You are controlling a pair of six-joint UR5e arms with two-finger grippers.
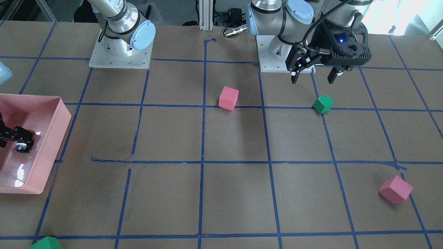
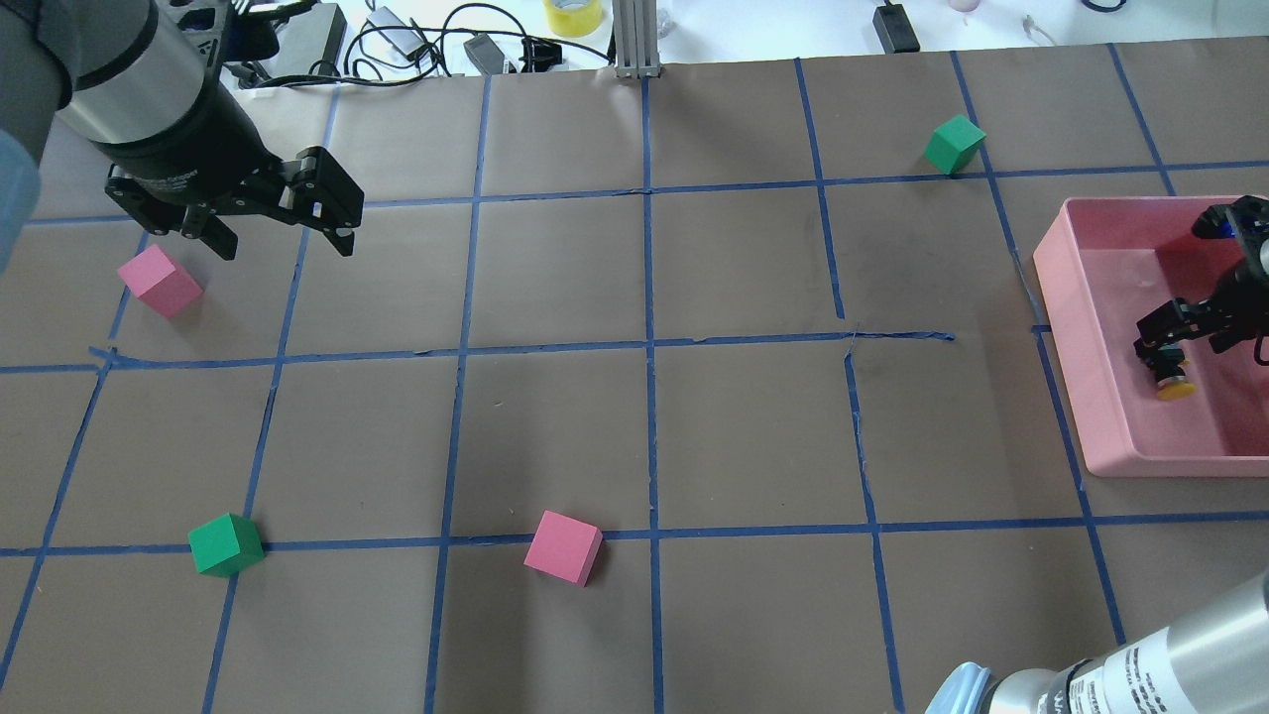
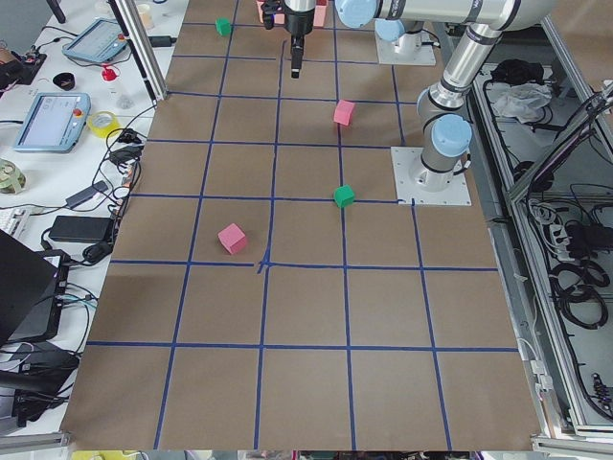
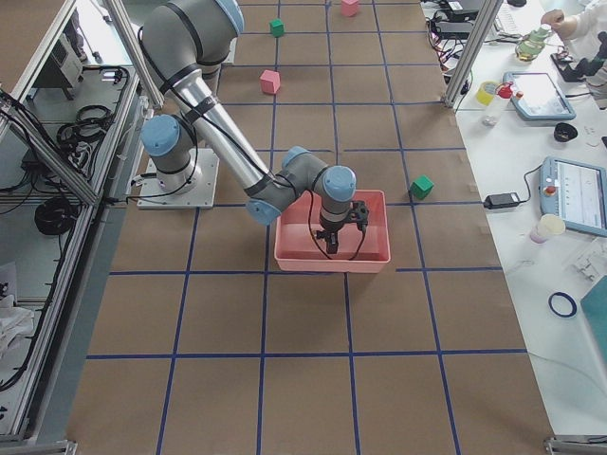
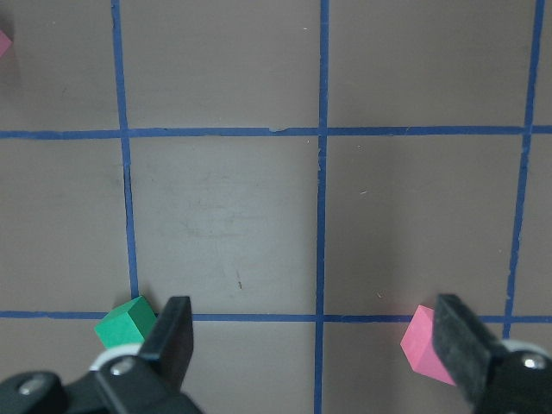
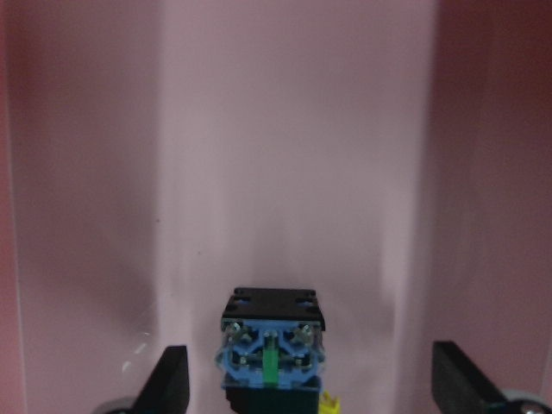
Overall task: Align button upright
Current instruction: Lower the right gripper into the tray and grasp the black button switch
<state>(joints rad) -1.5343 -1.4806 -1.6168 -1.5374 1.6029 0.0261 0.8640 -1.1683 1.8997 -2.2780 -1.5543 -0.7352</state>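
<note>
The button point(image 6: 272, 349) lies in the pink tray point(image 2: 1069, 337) between the spread fingers of my right gripper point(image 6: 312, 384), which is open and not touching it. Its blue-and-silver terminal end faces the wrist camera, and a bit of yellow cap peeks out below. From overhead the button point(image 2: 1174, 380) shows its yellow cap just below the right gripper point(image 2: 1178, 349). In the front view the button point(image 1: 22, 146) sits by the right gripper point(image 1: 17, 140) inside the tray point(image 1: 52, 152). My left gripper point(image 2: 283, 246) hangs open over the table, far from the tray.
Foam cubes lie scattered: pink point(image 2: 159, 281) near the left gripper, green point(image 2: 225, 544), pink point(image 2: 563, 547), and green point(image 2: 954, 144) at the far right. The left wrist view shows a green cube point(image 5: 126, 320) and a pink cube point(image 5: 423, 351) below the open fingers. Cables lie past the far edge.
</note>
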